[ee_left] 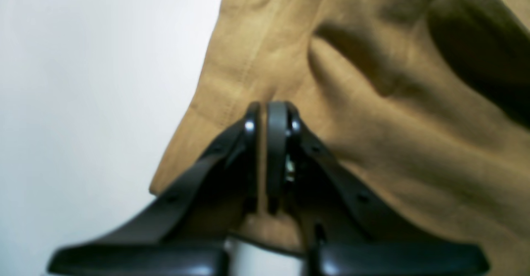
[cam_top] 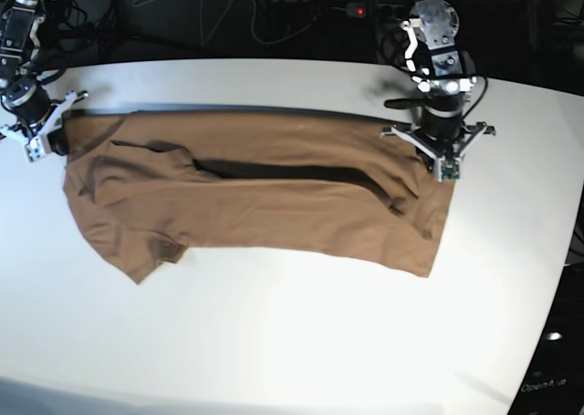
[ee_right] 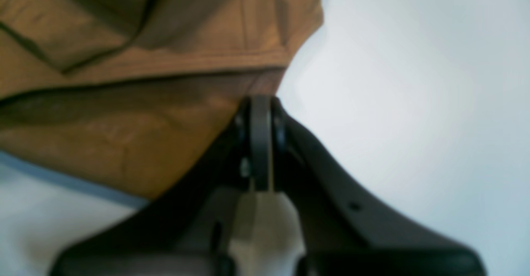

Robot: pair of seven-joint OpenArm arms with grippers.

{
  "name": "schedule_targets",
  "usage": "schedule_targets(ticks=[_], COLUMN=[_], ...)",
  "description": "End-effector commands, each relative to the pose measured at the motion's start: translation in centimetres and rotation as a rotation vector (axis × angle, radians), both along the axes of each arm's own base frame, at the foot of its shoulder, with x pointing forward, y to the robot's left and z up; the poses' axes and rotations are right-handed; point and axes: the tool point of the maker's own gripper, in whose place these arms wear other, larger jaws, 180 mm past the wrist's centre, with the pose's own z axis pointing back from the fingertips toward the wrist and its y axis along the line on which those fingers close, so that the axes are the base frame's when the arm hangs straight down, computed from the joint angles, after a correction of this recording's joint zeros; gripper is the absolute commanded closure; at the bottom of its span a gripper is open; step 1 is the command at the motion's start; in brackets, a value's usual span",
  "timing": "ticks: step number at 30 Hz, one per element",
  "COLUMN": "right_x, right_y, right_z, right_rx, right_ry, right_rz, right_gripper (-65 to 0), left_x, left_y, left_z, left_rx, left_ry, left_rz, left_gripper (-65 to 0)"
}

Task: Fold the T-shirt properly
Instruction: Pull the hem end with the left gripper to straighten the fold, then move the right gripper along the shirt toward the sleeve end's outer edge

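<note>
A: Where is the T-shirt [cam_top: 265,191] found?

B: It is spread across the desk [cam_top: 301,342], with a layer of it lying over the middle, so a dark shadowed gap is seen under that layer's edge. The left claw [ee_left: 263,114] is clenched on cloth at the shirt's hem end; a sliver of tan fabric is seen pinched between its jaws. The right claw [ee_right: 261,110] is clenched at the shirt's sleeve end, at the very edge of the cloth.

A: What could go wrong from here?

B: The right grip is judged the weaker one: very little fabric appears to be caught, so the corner could be dropped if the cloth is pulled taut. If the two ends are not carried across evenly, a skewed fold would likely be laid and the wrinkles near the shirt's hem end pressed in. The near sleeve, which lies rumpled toward the desk's front edge, could be dragged or trapped beneath the fold.

A: What is hidden or hard to make out?

B: Both wrist views are blurred, so it cannot be told how many layers are held in either claw. Whether the right claw truly holds cloth or merely touches its edge cannot be settled. The collar and any tag are not seen; they may be covered by the fold. The underside of the upper layer's edge is lost in shadow.
</note>
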Motion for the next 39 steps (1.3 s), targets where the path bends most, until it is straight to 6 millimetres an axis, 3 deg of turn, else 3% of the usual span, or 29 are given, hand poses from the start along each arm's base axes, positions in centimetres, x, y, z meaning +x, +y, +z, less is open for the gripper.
schedule_targets(ticks=[1,6,10,14,19,22,25,28,31,34,36,39], right_x=[1.1,1.3,1.6,2.2,3.2,3.7,6.0,8.8,11.5,14.2,15.8,17.5], right_y=[-0.7,-0.7,-1.1,-1.7,-1.6,-1.6,-2.3,-3.0,-3.3,-2.9,-2.4,-1.2], right_z=[1.7,1.9,2.3,3.9,6.1,7.0,8.6,10.2,11.8,12.8,12.6,10.7], right_rx=[-0.019,-0.021,-0.032,-0.056,-0.092,-0.113,-0.159,-0.233,-0.310,-0.372,-0.369,-0.334], right_ry=[-0.056,-0.061,-0.066,-0.107,-0.162,-0.172,-0.179,-0.180,-0.183,-0.165,-0.148,-0.105], right_rz=[0.009,0.012,0.017,0.005,0.022,0.029,0.019,0.008,-0.016,-0.050,-0.070,-0.073], right_gripper=[-0.1,-0.1,-0.1,-0.1,-0.4,-0.7,-0.9,-0.9,-2.6,-12.3,-19.2,-23.6], left_x=[0.7,1.0,1.6,2.0,2.3,2.8,3.5,4.2,5.4,6.7,7.7,8.8], left_y=[0.2,0.4,0.7,1.1,-1.5,-2.1,-2.0,-1.9,-1.8,-1.3,-0.9,-0.9], left_z=[1.2,1.8,3.7,5.9,7.8,9.2,10.4,11.3,12.1,11.9,11.4,10.6], left_rx=[0.011,0.019,0.038,0.064,0.066,0.071,0.079,0.087,0.087,0.090,0.090,0.080], left_ry=[-0.042,-0.059,-0.107,-0.158,-0.206,-0.241,-0.275,-0.300,-0.329,-0.291,-0.244,-0.199], left_rz=[0.004,0.005,0.007,0.006,-0.068,-0.084,-0.083,-0.082,-0.077,-0.073,-0.073,-0.084], left_gripper=[-2.7,-3.1,-3.2,-3.2,-3.6,-11.6,-25.8,-34.4,-38.0,-38.8,-38.8,-38.8])
